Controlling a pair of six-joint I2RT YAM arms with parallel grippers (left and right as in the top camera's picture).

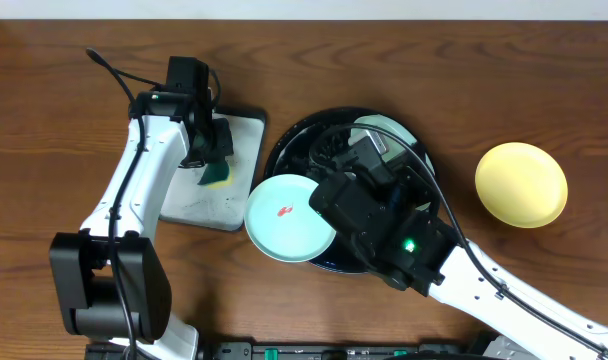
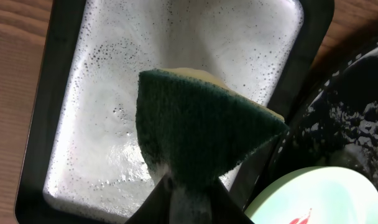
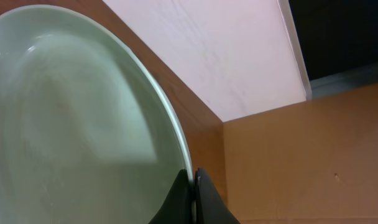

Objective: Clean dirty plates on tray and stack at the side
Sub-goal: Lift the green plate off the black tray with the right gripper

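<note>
Right gripper (image 3: pixel 193 178) pinches glossy mint plate (image 3: pixel 77 118) rim; left gripper (image 2: pixel 189 185) clamps coarse green sponge (image 2: pixel 201 124).

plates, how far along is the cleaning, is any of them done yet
Looks done: the yellow plate lies on the table beside the black tray, no smear visible. In hand: the right gripper pinches the rim of a mint plate; the left gripper holds the sponge over the soapy grey tray. Left: wiping that plate, the second mint plate in the black tray, stacking.

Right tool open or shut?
Shut: the right tool pinches the mint plate by its rim, no gap visible.
</note>
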